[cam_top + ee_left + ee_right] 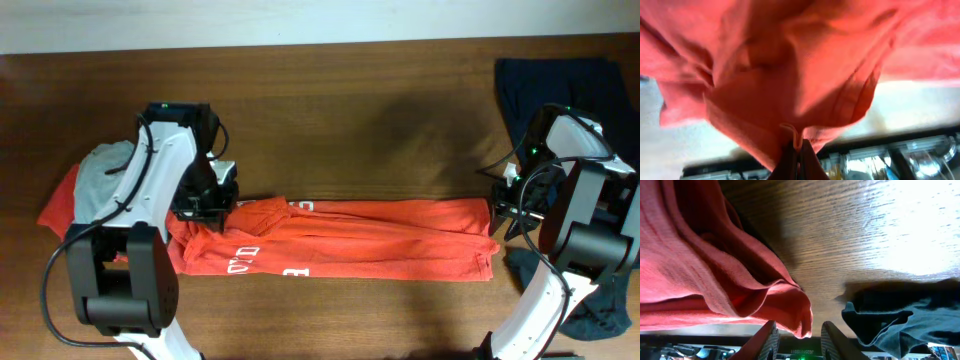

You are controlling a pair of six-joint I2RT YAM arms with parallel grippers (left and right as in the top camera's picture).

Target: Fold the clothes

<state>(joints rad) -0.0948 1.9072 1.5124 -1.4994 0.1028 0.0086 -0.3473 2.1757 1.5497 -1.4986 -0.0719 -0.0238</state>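
The orange-red T-shirt lies across the table as a long, narrow folded strip, white lettering showing near its left end. My left gripper is at that left end, shut on a pinch of the red fabric; in the left wrist view the cloth bunches out from between the closed fingertips. My right gripper is at the strip's right end. It stands open, and a corner of the shirt lies on the table just beyond its fingertips.
A dark navy garment lies at the back right and runs down under the right arm. A light grey shirt sits on red cloth at the far left. The wooden table shows behind the strip.
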